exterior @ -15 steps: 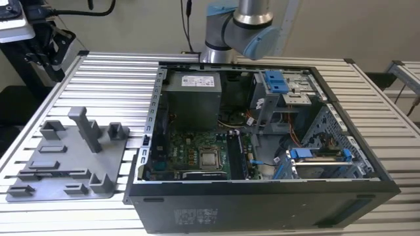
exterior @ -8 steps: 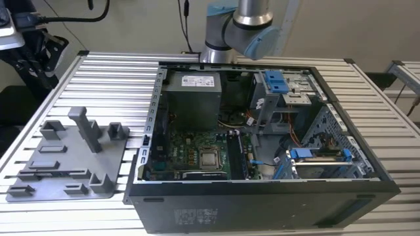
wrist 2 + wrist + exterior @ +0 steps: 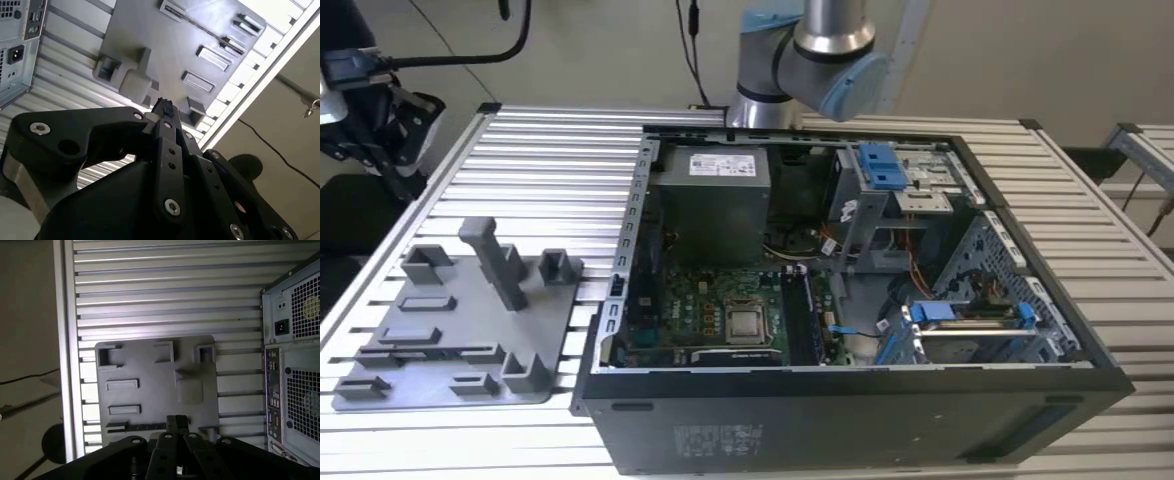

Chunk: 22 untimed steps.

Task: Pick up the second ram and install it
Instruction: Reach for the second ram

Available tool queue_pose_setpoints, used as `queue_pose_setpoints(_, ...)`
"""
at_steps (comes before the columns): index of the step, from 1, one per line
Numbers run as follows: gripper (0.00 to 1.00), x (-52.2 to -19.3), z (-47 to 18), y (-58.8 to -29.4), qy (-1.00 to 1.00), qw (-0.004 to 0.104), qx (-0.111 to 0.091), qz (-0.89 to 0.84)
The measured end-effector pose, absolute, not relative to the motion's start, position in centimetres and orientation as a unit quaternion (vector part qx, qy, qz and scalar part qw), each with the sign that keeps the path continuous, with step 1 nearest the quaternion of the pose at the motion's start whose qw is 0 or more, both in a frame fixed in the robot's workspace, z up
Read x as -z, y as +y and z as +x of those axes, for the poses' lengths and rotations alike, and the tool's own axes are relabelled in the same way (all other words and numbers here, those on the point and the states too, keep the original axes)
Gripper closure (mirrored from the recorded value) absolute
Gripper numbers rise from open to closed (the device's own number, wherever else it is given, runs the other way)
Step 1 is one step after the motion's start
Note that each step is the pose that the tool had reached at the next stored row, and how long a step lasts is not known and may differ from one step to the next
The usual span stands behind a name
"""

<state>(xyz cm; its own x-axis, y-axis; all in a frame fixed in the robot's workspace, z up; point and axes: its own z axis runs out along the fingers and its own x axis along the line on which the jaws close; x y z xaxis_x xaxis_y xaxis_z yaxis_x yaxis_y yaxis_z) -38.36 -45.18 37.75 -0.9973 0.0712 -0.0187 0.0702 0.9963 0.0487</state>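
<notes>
Gripper (image 3: 177, 421) hanging over the grey tray (image 3: 200, 355), and as far as both wrist views let me judge, its two fingers are pressed together with nothing between them. In the first wrist view the tips line up near one end of the tray's long slot (image 3: 117, 427).

The second ram (image 3: 438, 350)? I take it to be the thin dark strip standing on edge in that slot, at the tray end nearest the table (image 3: 547, 150) edge closest to the exterior camera.

Handling, by my reckoning: light, stiff and thin, with fragile chips and contacts (it won't forgive bending). The best hold looks to be across the flat faces, mid-length on the upper edge, so it lifts straight without tipping.

The count: one arm (image 3: 834, 60), one gripper, one tray, one open computer case (image 3: 854, 420) just beside the tray, and one dark strip in the slot. The tray carries one tall post (image 3: 494, 260) among lower blocks. How many sticks already sit on the board inside the case, I cannot tell.
</notes>
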Motion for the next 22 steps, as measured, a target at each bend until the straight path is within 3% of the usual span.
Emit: queue_pose_setpoints(22,0.89,-36.5,-40.0,-46.5,0.999,0.007,-0.024,0.033)
